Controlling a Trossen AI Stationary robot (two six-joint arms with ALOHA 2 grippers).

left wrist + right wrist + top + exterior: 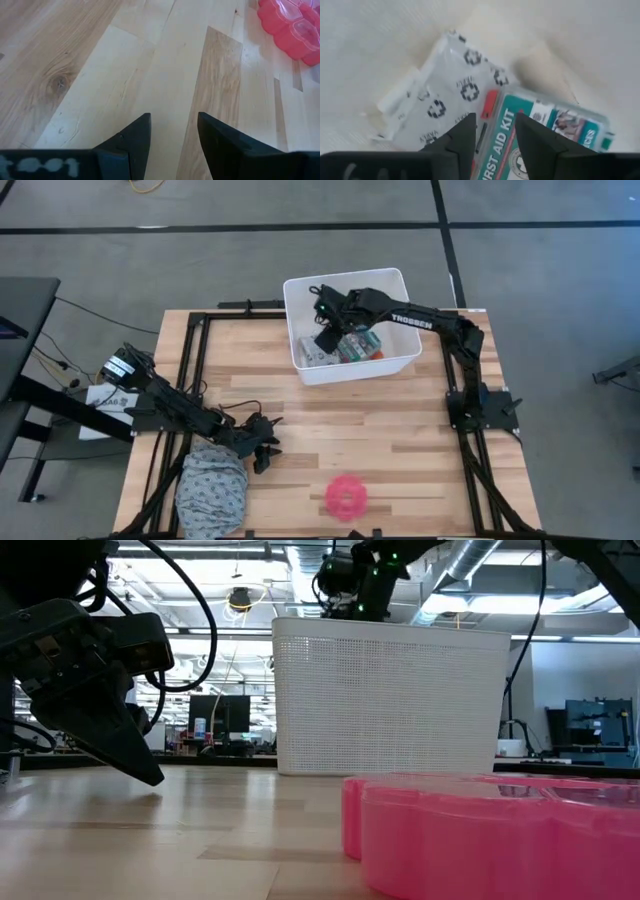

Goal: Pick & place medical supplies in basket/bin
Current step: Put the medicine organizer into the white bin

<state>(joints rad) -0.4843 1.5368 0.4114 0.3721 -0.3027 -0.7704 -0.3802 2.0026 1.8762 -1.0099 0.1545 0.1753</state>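
Observation:
The white bin (400,285) stands at the table's far middle. Inside it lie a white packet with black crosses (445,97) and a green-and-red first aid box (550,132), the box partly on the packet. My right gripper (495,132) hangs open over them, inside the bin's rim (325,340), with nothing between its fingers. The pink round disc (346,497) lies flat on the table near its front edge. My left gripper (172,130) is open just above bare wood at the near left (266,456), left of the disc (290,25).
A grey patterned cloth bundle (212,490) lies at the table's near left corner, beside my left arm. Black frame rails (195,370) run along the table's left and right sides. Bare wood lies between the bin and the disc.

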